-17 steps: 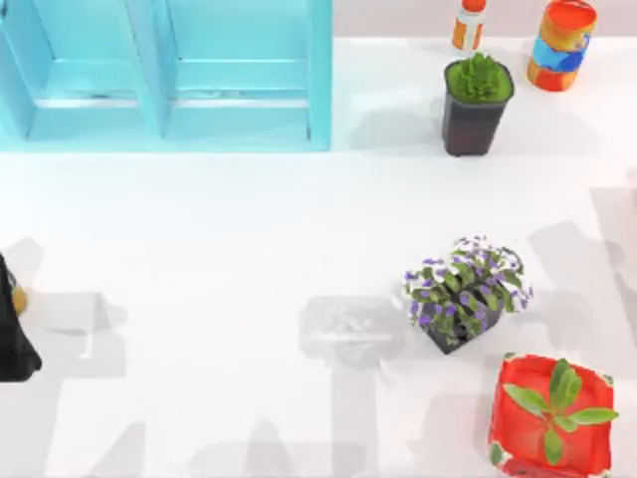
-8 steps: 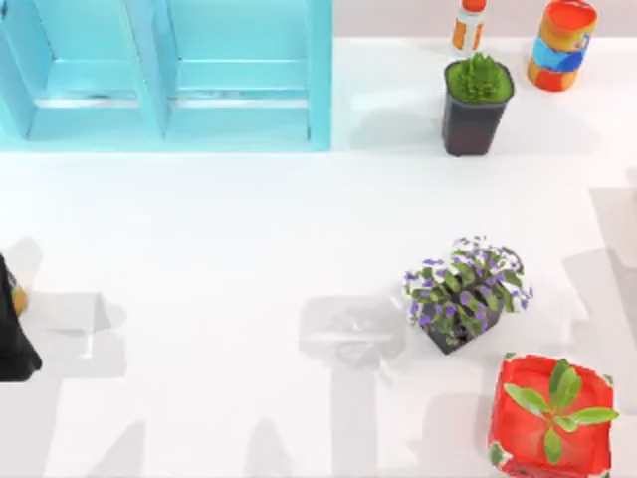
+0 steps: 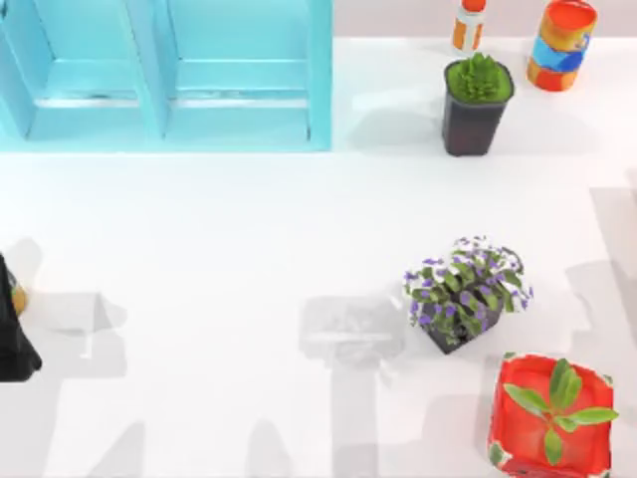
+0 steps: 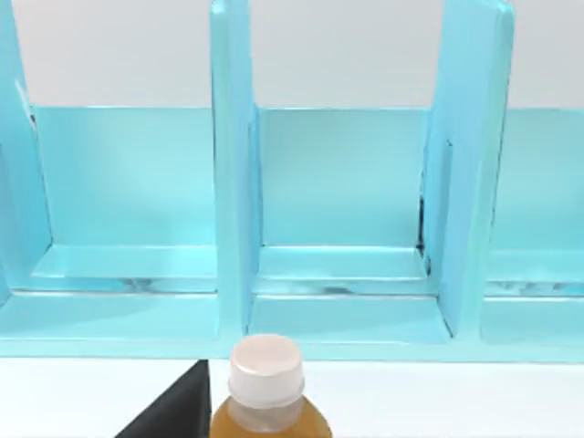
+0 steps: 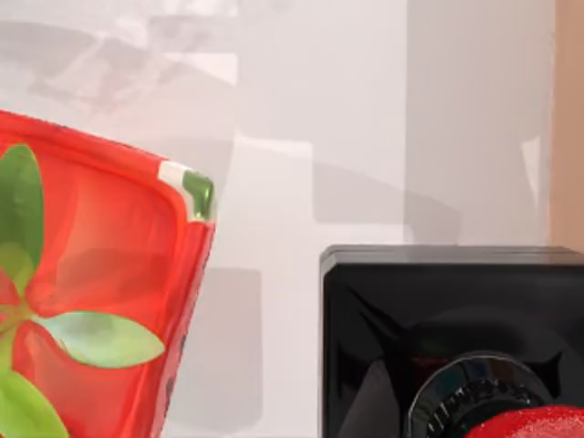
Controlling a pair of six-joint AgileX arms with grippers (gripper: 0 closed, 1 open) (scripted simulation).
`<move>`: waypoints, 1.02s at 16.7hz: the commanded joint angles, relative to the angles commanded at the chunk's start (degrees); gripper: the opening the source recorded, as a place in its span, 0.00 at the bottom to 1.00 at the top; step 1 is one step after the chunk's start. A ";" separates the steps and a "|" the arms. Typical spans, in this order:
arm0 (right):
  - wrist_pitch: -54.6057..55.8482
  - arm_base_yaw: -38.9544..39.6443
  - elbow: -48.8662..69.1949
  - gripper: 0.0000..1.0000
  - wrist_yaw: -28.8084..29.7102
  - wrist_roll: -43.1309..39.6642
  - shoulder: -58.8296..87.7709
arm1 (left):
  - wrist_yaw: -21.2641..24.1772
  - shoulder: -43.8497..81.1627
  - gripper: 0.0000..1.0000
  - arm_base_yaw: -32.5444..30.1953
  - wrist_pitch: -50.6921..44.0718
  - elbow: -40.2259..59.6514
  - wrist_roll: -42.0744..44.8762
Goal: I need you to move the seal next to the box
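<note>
The box (image 3: pixel 550 418) is bright red and square with a green broad-leaved plant, and it stands at the table's front right corner in the top view. In the right wrist view the box (image 5: pixel 91 274) has a worn whitish corner. Close beside it, across a narrow strip of white table, stands the seal (image 5: pixel 447 319). The seal is a glossy black square block, upright, with its round red knob (image 5: pixel 538 427) just showing. Nothing grips the seal in that view.
A dark pot of purple flowers (image 3: pixel 466 294) stands just behind and left of the box. A green plant in a dark pot (image 3: pixel 477 105), a bottle (image 3: pixel 469 25) and a colourful can (image 3: pixel 562 30) sit at the back right. The light-blue cabinet (image 3: pixel 169 70) spans the back left. A large black object (image 3: pixel 15 354) stands at the left edge.
The grey shadow on the table's right side has drifted toward the right edge. The objects have not moved.
</note>
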 joint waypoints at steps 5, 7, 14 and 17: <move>3.16 0.01 -3.23 0.00 -0.10 -0.29 0.53 | 0.00 0.00 1.00 0.00 0.00 0.00 0.00; 3.16 0.01 -3.23 0.08 -0.10 -0.29 0.53 | 0.00 0.00 1.00 0.00 0.00 0.00 0.00; 3.16 0.01 -3.23 0.60 -0.10 -0.29 0.53 | 0.00 0.00 1.00 0.00 0.00 0.00 0.00; 3.16 0.01 -3.23 0.83 -0.10 -0.29 0.53 | 0.00 0.00 1.00 0.00 0.00 0.00 0.00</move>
